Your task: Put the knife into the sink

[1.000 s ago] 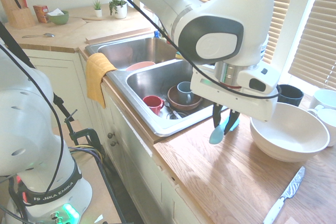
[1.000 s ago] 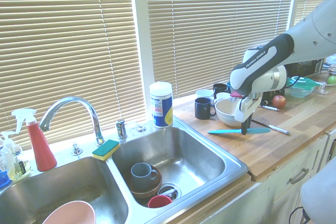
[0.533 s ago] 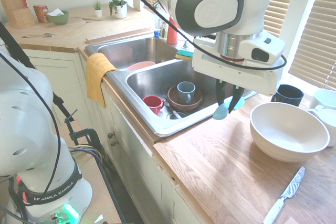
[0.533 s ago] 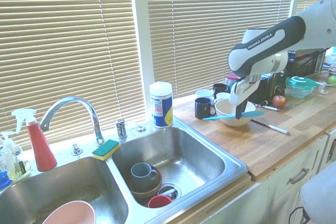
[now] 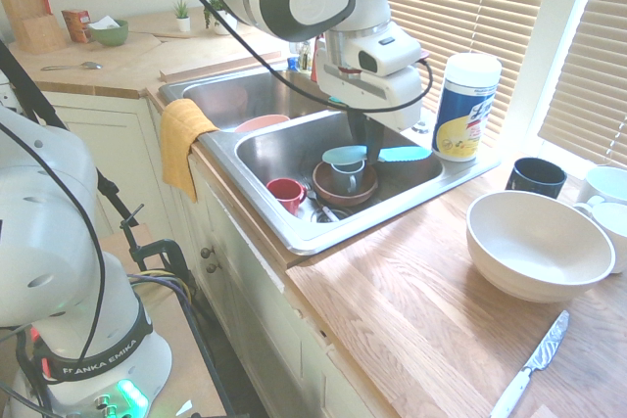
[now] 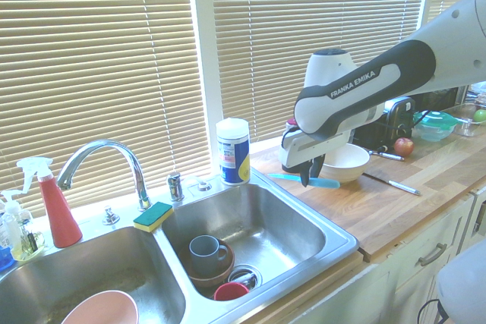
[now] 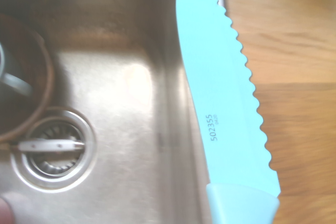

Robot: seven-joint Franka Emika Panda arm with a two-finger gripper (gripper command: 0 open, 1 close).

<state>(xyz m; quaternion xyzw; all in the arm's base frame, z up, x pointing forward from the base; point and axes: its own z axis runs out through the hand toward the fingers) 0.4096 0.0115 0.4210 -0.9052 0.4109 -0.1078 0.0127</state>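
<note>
The gripper [image 5: 369, 144], clamped on the turquoise knife [image 5: 377, 155], had swung from the counter to above the sink [image 5: 294, 149]'s basin, three o'clock side; release looked next.

Bright daylight through blinds [image 6: 99, 66]; sink [image 5: 284, 149] glare; wrist view soft.

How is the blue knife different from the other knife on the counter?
The turquoise knife has a turquoise blade and a lighter turquoise handle; the steel knife has a shiny blade and white handle. The turquoise knife hangs level in the claw by the sink; the steel knife lies flat on the counter. Both are long and thin.
</note>
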